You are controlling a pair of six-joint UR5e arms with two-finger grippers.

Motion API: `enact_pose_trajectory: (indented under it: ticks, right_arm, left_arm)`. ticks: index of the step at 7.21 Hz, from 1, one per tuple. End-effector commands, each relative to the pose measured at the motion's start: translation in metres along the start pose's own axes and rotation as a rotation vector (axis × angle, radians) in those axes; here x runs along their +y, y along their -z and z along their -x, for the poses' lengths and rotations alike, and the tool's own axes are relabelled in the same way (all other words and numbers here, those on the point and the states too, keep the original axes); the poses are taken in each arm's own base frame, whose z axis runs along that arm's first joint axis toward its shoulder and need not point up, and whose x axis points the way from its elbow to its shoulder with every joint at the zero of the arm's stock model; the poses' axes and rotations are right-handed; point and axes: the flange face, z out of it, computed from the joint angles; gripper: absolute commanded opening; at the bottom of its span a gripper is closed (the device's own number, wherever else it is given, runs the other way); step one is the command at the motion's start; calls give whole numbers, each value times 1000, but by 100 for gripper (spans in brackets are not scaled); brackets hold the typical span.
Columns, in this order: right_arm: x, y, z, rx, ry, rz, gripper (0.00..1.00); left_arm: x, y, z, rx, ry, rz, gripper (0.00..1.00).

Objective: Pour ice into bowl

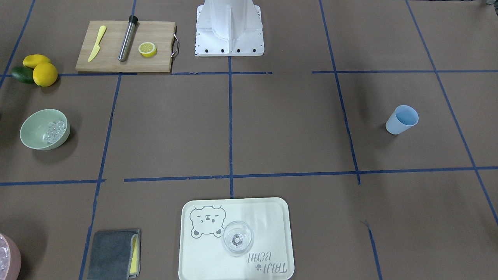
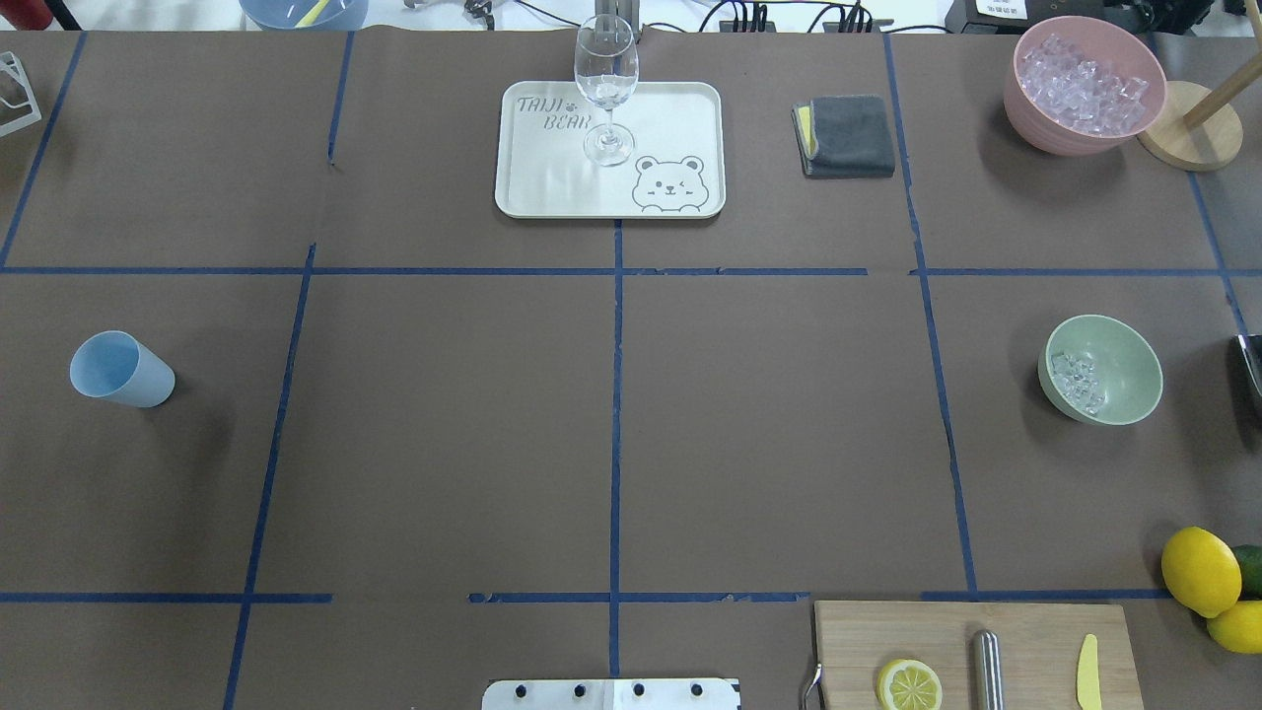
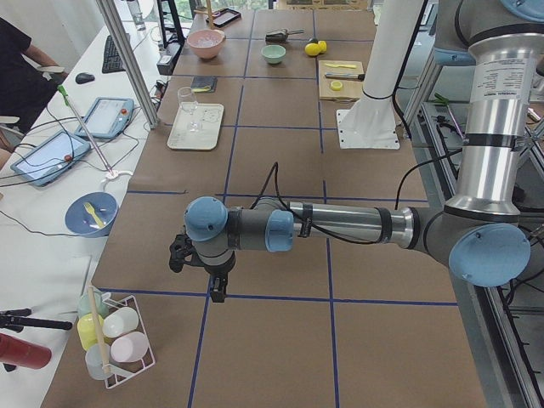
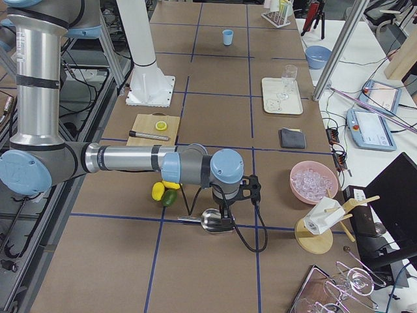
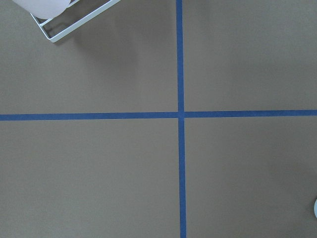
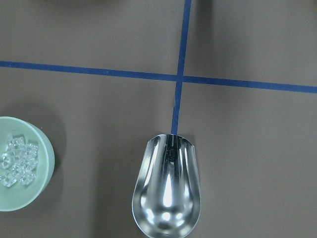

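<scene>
The sage-green bowl [image 1: 44,136] stands at the table's right end, seen also from overhead [image 2: 1119,380] and in the right wrist view [image 6: 42,163]. A small pile of clear ice cubes [image 1: 54,130] [image 2: 1077,380] [image 6: 17,163] lies inside it. An empty metal scoop [image 6: 167,193] [image 4: 212,220] lies on the table beside the bowl, under my right gripper [image 4: 226,214]. That gripper shows only in the side view, so I cannot tell whether it is open or shut. My left gripper [image 3: 218,291] hangs over bare table at the far left end; I cannot tell its state either.
A pink bowl of ice [image 2: 1085,84] and a wooden stand [image 2: 1188,138] are at the back right. A tray [image 2: 670,108] holds a wine glass [image 2: 605,89]. There is also a light blue cup [image 2: 120,370], a grey cloth [image 2: 848,136], a cutting board [image 1: 155,58], lemons [image 1: 44,74] and a cup rack [image 3: 115,336].
</scene>
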Motion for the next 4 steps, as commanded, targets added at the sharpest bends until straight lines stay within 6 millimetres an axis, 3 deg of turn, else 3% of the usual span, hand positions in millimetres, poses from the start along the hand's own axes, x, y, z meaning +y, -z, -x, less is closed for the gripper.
enact_pose_trajectory:
  ticks: [1, 4]
  right_arm:
    - [-4, 3, -2, 47, -28, -1, 100]
    - [-4, 2, -4, 58, -68, 1, 100]
  left_arm:
    - [0, 0, 0, 0, 1, 1, 100]
    - [0, 0, 0, 0, 2, 1, 100]
